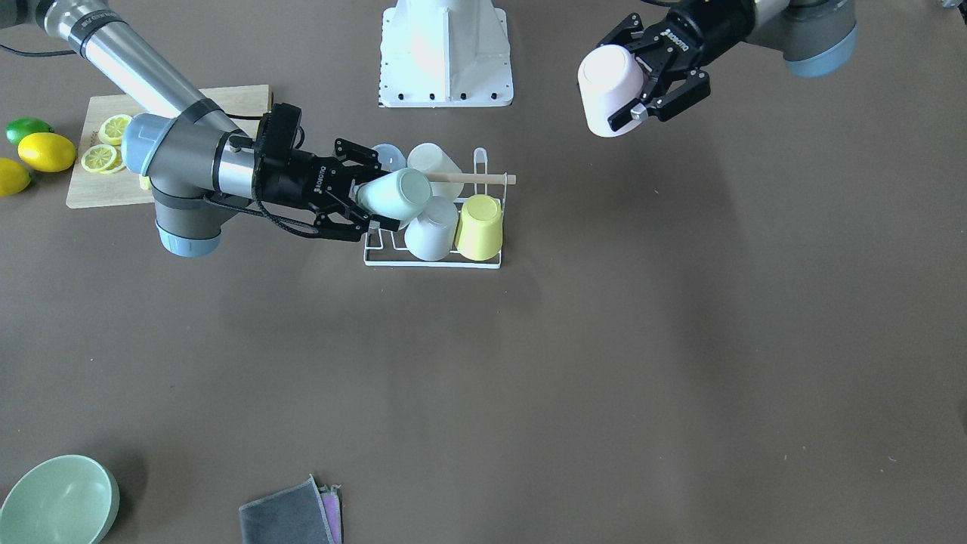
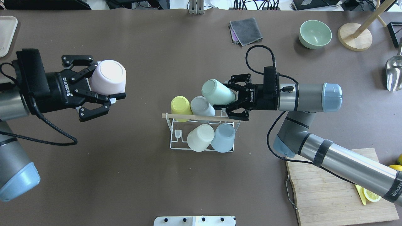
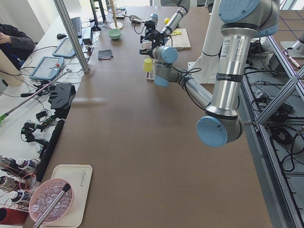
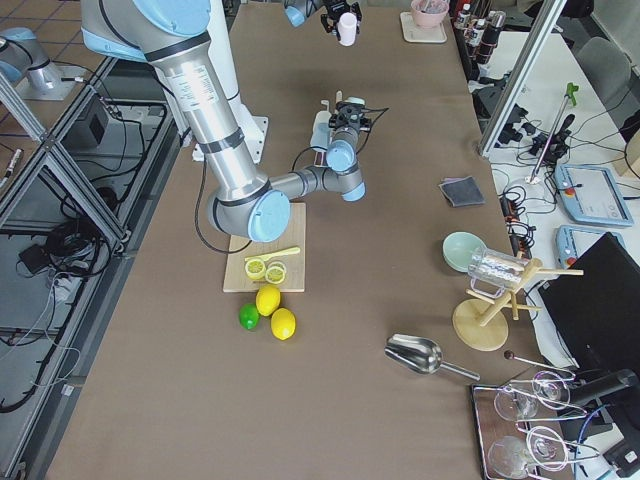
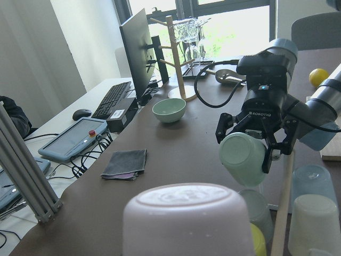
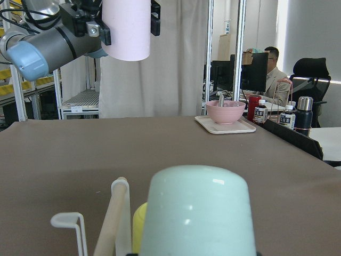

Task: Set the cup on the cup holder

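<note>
Clenched on a tilted mint-green plastic cup (image 2: 215, 92), the right gripper (image 2: 226, 99) holds it over the upper-right corner of the white wire cup holder (image 2: 172, 142), mid-frame in the overhead view. The likely next move is to lower it onto that corner's prong and release. The left gripper (image 2: 105, 86) grasps a pale pink cup (image 2: 108, 75) at far left.

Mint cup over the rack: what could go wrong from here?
1. The mint cup, tilted in the right gripper, sits close against the grey cup. Lowering it could knock that cup off the rack.
2. The right gripper's lower finger is near the rod. A push there might shift or tip the light wire rack.
</note>
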You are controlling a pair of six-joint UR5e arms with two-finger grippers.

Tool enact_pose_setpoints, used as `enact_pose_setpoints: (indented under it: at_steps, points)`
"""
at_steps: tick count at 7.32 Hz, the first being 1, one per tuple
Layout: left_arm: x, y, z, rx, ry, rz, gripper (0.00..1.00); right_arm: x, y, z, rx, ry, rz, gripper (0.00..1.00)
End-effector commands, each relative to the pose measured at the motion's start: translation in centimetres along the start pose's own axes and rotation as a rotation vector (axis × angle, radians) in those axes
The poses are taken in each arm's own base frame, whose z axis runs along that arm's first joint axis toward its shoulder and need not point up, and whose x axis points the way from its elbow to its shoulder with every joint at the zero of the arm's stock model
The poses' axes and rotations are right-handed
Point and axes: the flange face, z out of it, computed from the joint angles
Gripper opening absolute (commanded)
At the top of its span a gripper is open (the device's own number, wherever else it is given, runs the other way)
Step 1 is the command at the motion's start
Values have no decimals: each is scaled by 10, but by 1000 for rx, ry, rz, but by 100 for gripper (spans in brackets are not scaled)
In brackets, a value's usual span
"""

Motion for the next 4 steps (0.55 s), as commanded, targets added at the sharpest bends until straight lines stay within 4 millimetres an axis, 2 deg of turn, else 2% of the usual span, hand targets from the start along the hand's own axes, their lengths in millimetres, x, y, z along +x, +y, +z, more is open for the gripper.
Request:
enact_pose_setpoints:
  at_steps: [1, 3, 4]
  points:
    - [48, 11, 18, 154, 18, -46, 15, -8, 3, -8, -2, -7, 3, 27]
    - [61, 33, 42, 241, 49, -62, 16, -9, 8, -13, -12, -9, 5, 27]
    - [68, 50, 54, 221, 32, -79, 16, -9, 8, -16, -11, -9, 3, 27]
